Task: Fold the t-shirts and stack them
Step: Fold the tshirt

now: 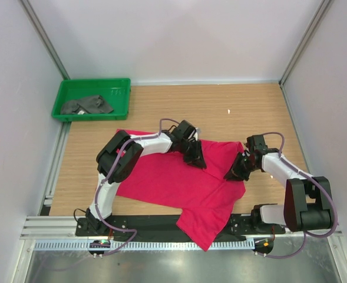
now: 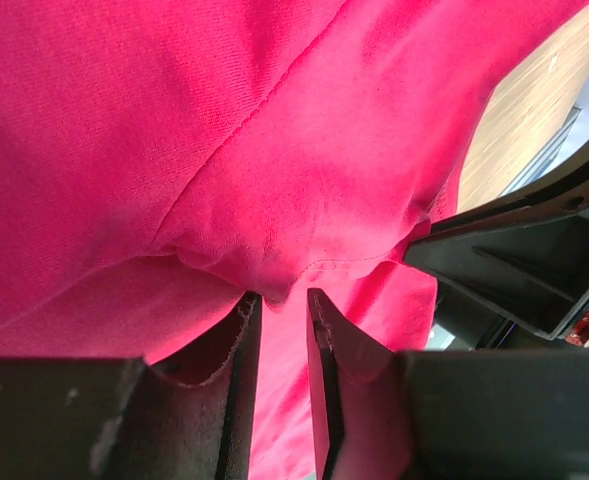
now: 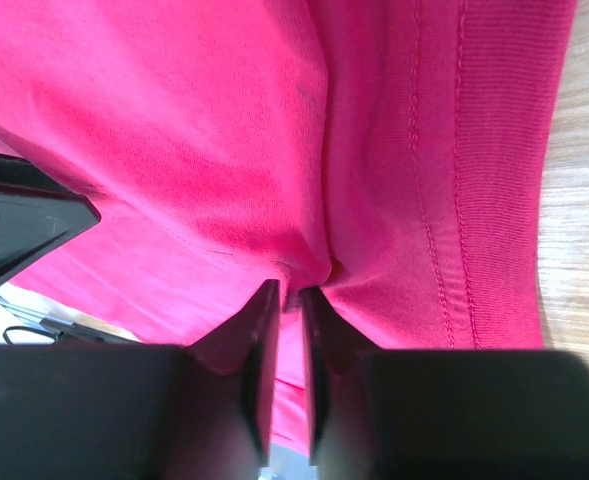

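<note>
The red t-shirt [image 1: 173,183] lies spread and rumpled on the wooden table, one end hanging over the near edge. My left gripper [image 1: 195,158] is at its far middle edge, and in the left wrist view the jaws [image 2: 279,297] are partly open around a small fold of red cloth [image 2: 224,130]. My right gripper [image 1: 239,171] is at the shirt's right edge. In the right wrist view it [image 3: 286,290] pinches a fold of the red cloth [image 3: 194,130] near a stitched hem. The dark grey t-shirt [image 1: 88,105] lies crumpled in the tray.
A green plastic tray [image 1: 93,82] stands at the far left corner of the table. Bare wood [image 1: 232,112] stretches behind the arms. White walls close in the sides and back. A metal rail [image 1: 161,242] runs along the near edge.
</note>
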